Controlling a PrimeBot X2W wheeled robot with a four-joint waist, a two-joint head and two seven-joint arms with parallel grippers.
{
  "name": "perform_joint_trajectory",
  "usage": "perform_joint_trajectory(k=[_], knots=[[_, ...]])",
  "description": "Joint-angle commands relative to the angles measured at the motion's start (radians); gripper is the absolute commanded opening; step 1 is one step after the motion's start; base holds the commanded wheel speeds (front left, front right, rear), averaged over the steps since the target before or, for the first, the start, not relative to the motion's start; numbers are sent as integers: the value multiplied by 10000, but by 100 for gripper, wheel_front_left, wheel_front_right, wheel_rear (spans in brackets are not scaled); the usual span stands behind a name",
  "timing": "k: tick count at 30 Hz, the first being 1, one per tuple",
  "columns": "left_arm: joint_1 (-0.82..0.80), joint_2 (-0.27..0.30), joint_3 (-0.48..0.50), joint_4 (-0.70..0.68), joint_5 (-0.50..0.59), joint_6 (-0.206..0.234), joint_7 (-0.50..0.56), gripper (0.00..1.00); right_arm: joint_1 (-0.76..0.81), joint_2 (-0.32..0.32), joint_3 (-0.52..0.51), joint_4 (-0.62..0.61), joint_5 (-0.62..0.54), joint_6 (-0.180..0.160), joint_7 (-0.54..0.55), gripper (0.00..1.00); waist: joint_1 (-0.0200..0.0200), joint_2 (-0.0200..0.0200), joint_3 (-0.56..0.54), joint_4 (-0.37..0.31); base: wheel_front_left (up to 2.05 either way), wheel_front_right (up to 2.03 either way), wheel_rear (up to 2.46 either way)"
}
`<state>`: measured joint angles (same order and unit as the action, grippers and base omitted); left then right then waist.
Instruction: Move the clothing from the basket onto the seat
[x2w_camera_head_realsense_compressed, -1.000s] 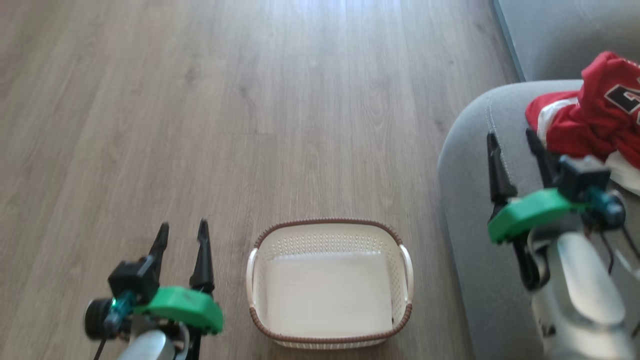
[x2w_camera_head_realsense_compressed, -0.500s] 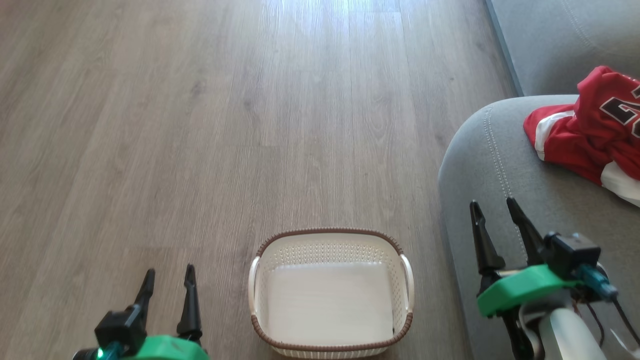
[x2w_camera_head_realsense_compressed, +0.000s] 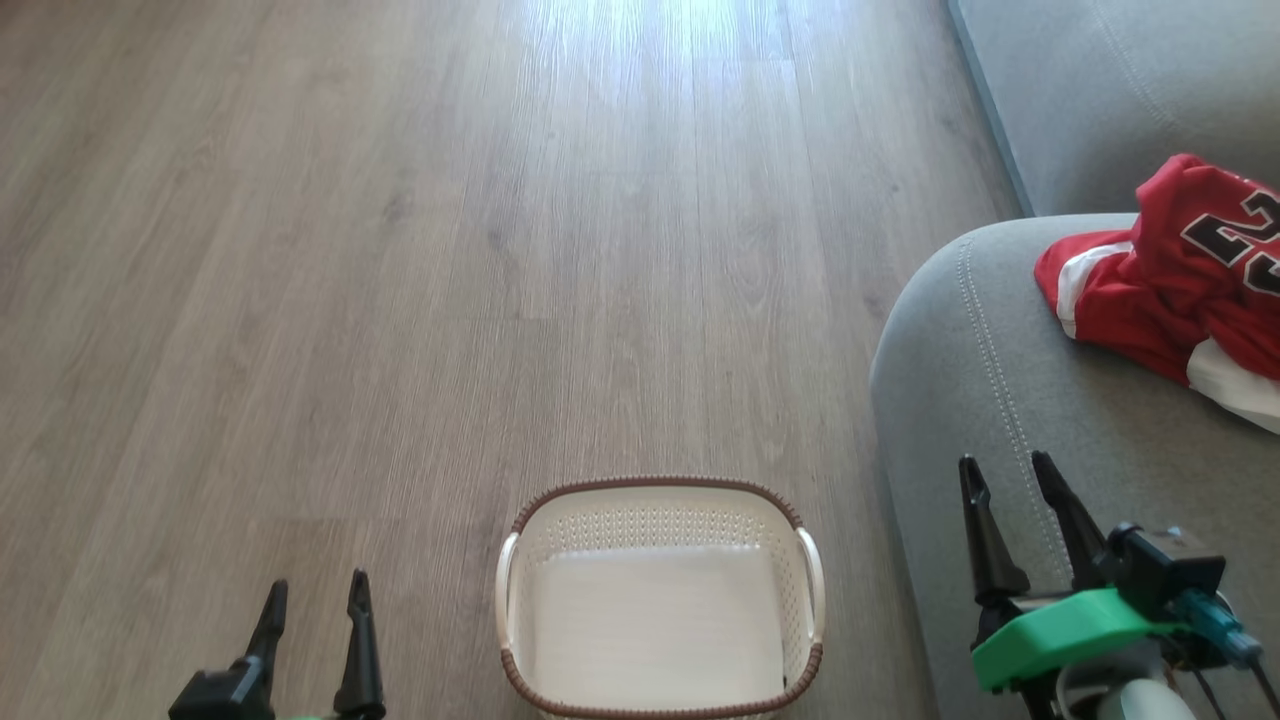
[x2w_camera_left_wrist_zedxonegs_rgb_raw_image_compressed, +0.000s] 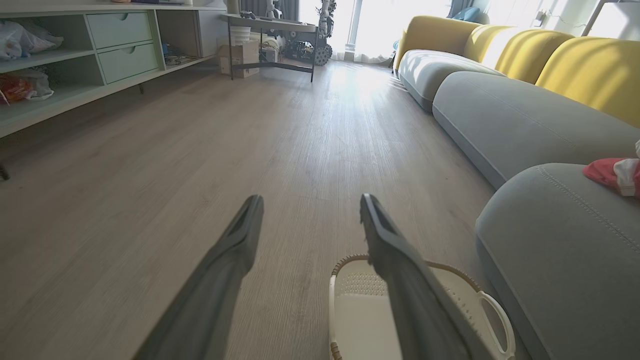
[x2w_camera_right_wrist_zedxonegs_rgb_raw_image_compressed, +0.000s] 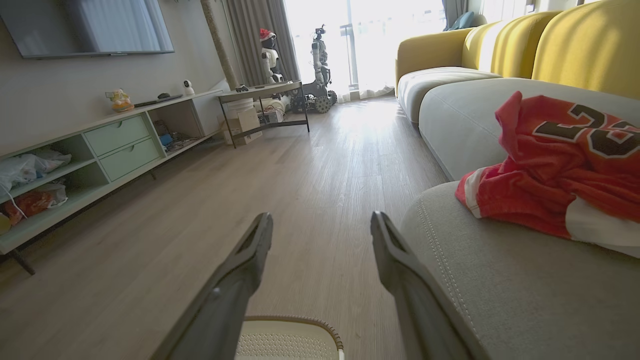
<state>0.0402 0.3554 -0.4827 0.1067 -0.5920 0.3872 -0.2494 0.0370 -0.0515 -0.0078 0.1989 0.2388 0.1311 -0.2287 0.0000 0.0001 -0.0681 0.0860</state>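
Holds the left gripper (x2w_camera_head_realsense_compressed: 316, 590) spread wide, nothing between the fingers, above the wood floor (x2w_camera_head_realsense_compressed: 500, 250) just left of the basket (x2w_camera_head_realsense_compressed: 655, 484). Holds the right gripper (x2w_camera_head_realsense_compressed: 1004, 468) likewise parted and gripping nothing, over the rounded front edge of the seat (x2w_camera_head_realsense_compressed: 990, 380). Finds the basket standing on the floor between the two, near the seat, pale bottom showing. Finds the clothing (x2w_camera_head_realsense_compressed: 1150, 290) heaped on the seat cushion, beyond the right gripper and apart from it, black number facing up.
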Motion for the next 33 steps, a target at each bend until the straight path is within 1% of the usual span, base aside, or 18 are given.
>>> perform_joint_trajectory(k=[1, 11, 31, 32, 33], knots=[[-248, 147, 486, -351, 152, -17, -124, 100, -168, 12, 193, -384, 99, -4, 26, 100, 0, -1, -34, -8, 0, 0, 0], [-1, 65, 525, -341, 273, -93, -124, 100, 10, 12, 246, -358, 120, -4, 101, 100, 0, -1, -81, -39, 0, 0, 0], [-22, -13, 579, -232, 341, -157, -124, 100, -39, 12, 260, -196, 139, -4, 164, 100, 0, -1, -36, -21, 0, 0, 0], [346, -106, 143, 16, 224, -179, 1, 0, 236, 15, 34, 109, 91, 0, 188, 0, 0, -1, -34, -20, 0, 0, 0], [352, -136, 116, 123, 208, -180, 15, 0, 240, 15, 45, 240, 92, 0, 189, 0, 0, -1, -34, -20, 0, 0, 0]])
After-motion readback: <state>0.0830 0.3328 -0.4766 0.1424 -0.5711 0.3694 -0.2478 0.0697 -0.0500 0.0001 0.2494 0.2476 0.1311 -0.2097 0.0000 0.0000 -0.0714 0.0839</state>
